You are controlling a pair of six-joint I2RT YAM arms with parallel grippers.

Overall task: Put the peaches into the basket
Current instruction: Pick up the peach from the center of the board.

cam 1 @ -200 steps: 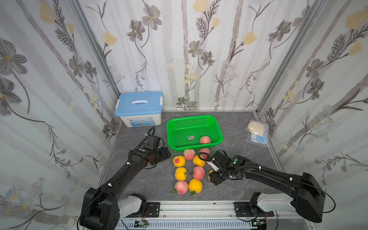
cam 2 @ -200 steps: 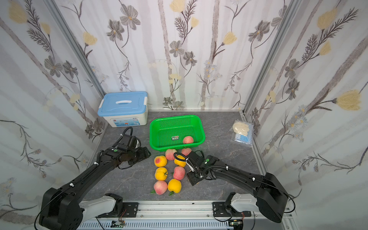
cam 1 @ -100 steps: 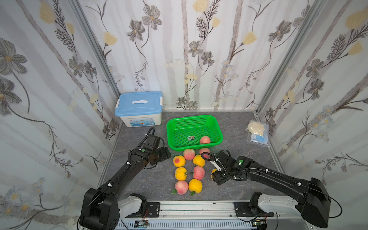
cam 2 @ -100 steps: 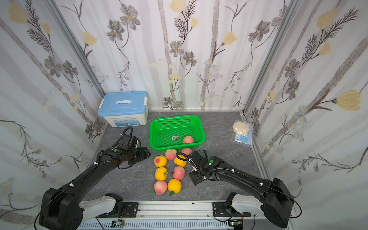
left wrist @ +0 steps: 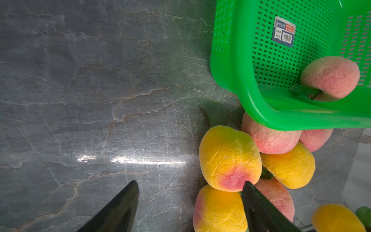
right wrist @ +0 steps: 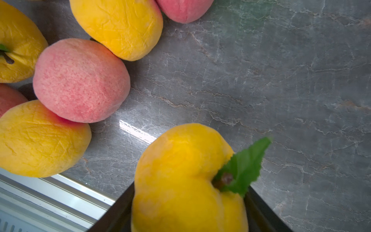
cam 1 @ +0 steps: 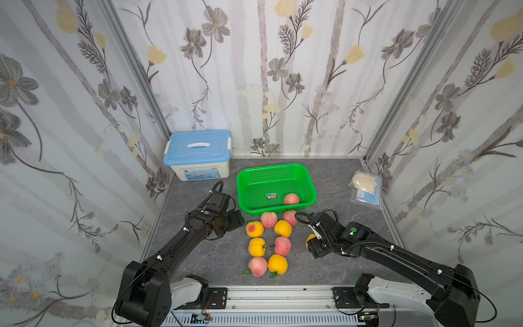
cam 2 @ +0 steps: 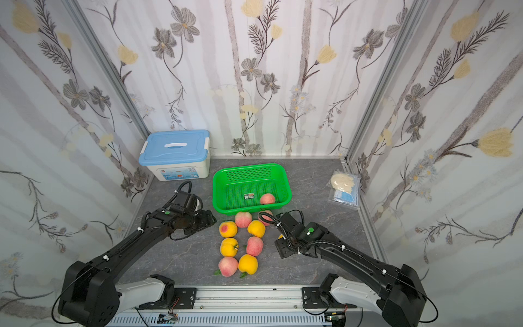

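Grey marbled counter point(cam 1: 226, 260). Eight peaches point(cam 1: 282, 245) lie clustered between the left claw point(cam 1: 237, 221) and the right claw point(cam 1: 313, 244). The green basket point(cam 1: 240, 189) sits just beyond both. A blue-lidded box point(cam 1: 198, 147) stands farther beyond the left claw, and a plastic bag point(cam 1: 366, 188) lies well beyond the right.

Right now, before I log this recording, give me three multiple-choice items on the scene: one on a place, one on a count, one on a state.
1. The blue-lidded box stands: A) far back on the robot's left B) far back on the robot's right C) at the front edge
2. The basket holds: A) nothing B) one pink peach C) five fruits
3. The right gripper is: A) open, empty B) shut on nothing C) shut on a yellow peach

Answers: 1 A, the top views show it in that back corner; 2 B, it lies alone near the label; 3 C, the right wrist view shows the leafed fruit clamped in it.
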